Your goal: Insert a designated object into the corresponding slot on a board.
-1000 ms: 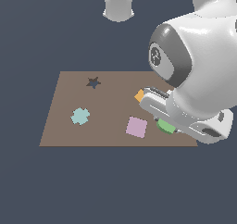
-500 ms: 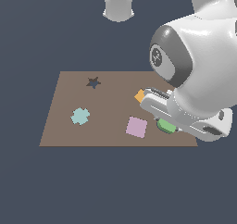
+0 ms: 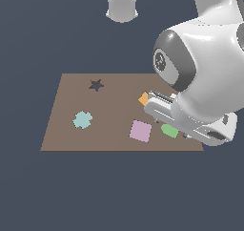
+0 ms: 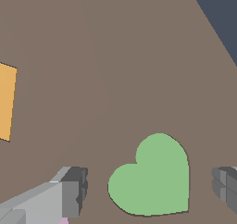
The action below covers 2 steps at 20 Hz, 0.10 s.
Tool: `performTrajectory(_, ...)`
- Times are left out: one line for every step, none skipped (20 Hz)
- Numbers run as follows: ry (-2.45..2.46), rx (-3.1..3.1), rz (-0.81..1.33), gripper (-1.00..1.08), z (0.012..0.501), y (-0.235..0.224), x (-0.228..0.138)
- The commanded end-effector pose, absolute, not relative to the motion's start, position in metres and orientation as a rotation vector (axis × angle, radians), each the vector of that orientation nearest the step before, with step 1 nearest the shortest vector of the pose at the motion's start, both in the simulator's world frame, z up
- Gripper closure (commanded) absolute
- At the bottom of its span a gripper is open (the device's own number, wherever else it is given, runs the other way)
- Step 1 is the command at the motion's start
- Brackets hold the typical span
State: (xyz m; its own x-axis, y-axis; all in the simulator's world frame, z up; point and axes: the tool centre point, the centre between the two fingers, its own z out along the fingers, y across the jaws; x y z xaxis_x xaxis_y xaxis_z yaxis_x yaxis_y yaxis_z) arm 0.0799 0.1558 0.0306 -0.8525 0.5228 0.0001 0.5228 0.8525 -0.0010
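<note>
The green heart [image 4: 152, 177] lies flat in the brown board [image 4: 115, 56]. My gripper [image 4: 150, 190] is open, one fingertip [image 4: 74, 190] on each side of the heart with a gap between pads and block. In the exterior view the heart [image 3: 168, 130] peeks out from under the arm near the board's [image 3: 109, 139] front edge, at the exterior view's right. The fingertips show there on each side of the heart. The heart sits flush in its slot.
A dark star-shaped hole [image 3: 96, 85] sits at the board's back. A light-blue cross [image 3: 82, 120] lies at the exterior view's left, a pink square [image 3: 140, 131] beside the heart, and an orange diamond [image 3: 143, 99] [image 4: 7, 102] just behind the wrist.
</note>
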Motion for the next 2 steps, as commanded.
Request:
performTrajectory(-3.023, -0.853, 0.001, -0.92, 0.0307, 0.1558, 0.0799)
performTrajectory(-3.023, -0.853, 0.001, -0.92, 0.0307, 0.1558, 0.0799)
